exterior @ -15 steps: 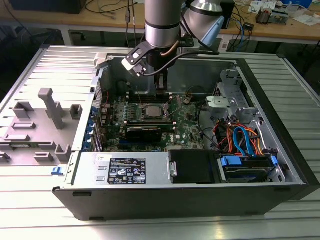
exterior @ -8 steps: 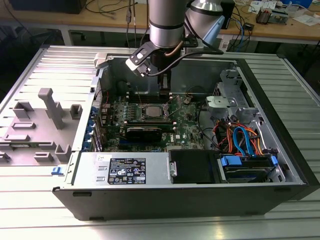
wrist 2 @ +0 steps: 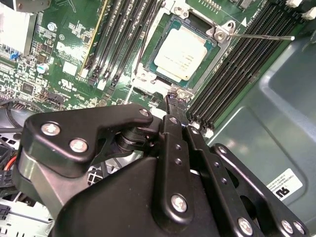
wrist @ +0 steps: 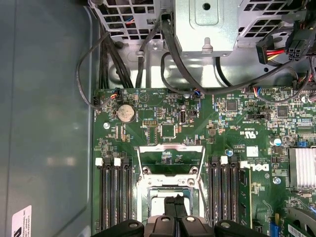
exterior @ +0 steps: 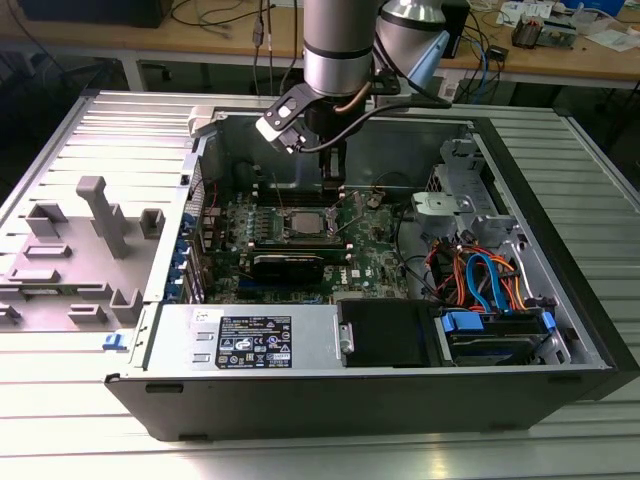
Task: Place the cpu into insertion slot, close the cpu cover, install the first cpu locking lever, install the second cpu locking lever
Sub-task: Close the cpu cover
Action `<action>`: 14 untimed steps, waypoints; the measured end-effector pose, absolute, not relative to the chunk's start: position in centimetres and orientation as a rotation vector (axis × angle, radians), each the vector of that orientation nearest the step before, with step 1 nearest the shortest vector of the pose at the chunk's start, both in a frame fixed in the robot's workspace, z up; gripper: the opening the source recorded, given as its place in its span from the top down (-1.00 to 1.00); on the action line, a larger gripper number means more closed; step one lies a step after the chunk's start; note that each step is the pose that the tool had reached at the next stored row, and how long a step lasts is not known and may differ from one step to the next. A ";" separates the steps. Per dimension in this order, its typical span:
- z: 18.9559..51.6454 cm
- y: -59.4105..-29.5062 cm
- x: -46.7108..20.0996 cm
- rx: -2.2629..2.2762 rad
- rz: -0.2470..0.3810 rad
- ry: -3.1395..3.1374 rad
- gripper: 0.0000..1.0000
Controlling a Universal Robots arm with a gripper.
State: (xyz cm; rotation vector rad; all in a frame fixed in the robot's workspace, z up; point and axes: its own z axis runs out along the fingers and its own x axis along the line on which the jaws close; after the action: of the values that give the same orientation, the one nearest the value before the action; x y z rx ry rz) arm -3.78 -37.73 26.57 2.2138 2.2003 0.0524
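A: Position and lie of cpu (wrist 2: pixel 183 52)?
B: Seated flat in insertion slot (wrist 2: pixel 211 63), metal top up; square, hence no long axis, with edges parallel to memory slots (wrist 2: pixel 118 44) alongside.
A: State of cpu cover (wrist: pixel 170 147)?
B: Swung open off the cpu, free edge toward coin cell (wrist: pixel 125 112); not yet closed.
A: And gripper (wrist: pixel 176 207)?
B: Hovering at slot's edge with fingers (wrist: pixel 171 207) pressed together, holding nothing.
A: Advice?
B: Probably best to push on free edge, lower evenly, keep clear of released lever (wrist 2: pixel 256 35).
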 end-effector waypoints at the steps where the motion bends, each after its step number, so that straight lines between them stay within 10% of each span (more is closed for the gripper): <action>1: 26.6 -37.7 -3.8 2.214 0.052 2.200 0.79; 14: 26.6 -37.7 -3.3 2.214 0.052 2.200 0.79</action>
State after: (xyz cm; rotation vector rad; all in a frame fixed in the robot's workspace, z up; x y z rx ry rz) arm -3.34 -37.73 26.57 2.2138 2.2003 0.0524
